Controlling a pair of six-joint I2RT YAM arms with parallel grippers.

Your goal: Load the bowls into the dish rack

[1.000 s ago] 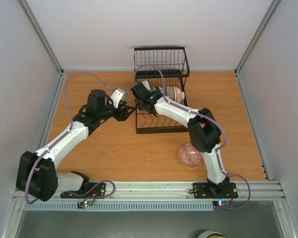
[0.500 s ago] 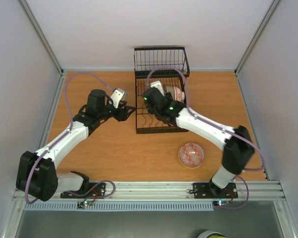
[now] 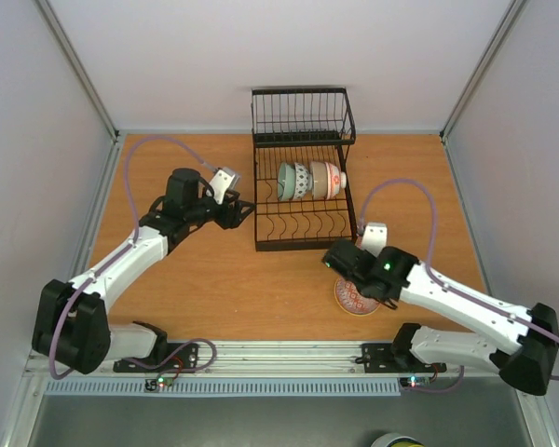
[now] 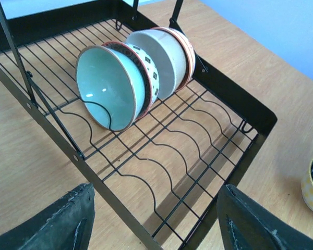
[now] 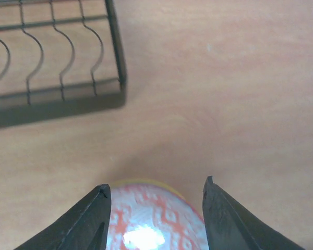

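The black wire dish rack stands at the table's back middle; four bowls stand on edge side by side in its dividers. In the left wrist view they are a blue-green bowl, a dark-patterned one, a plain white bowl and a red-rimmed one behind it. A red-patterned bowl sits upright on the table at the front right. My right gripper is open just above it, the bowl showing between the fingers. My left gripper is open and empty at the rack's left side.
The rack's taller wire basket rises at its far end. Bare wooden table lies between the arms. White walls close in the sides and the back. A metal rail runs along the near edge.
My right arm has pulled back out of the rack and swung down to the front right, over the red-patterned bowl. Four bowls now show standing in the rack. The left arm has barely moved.
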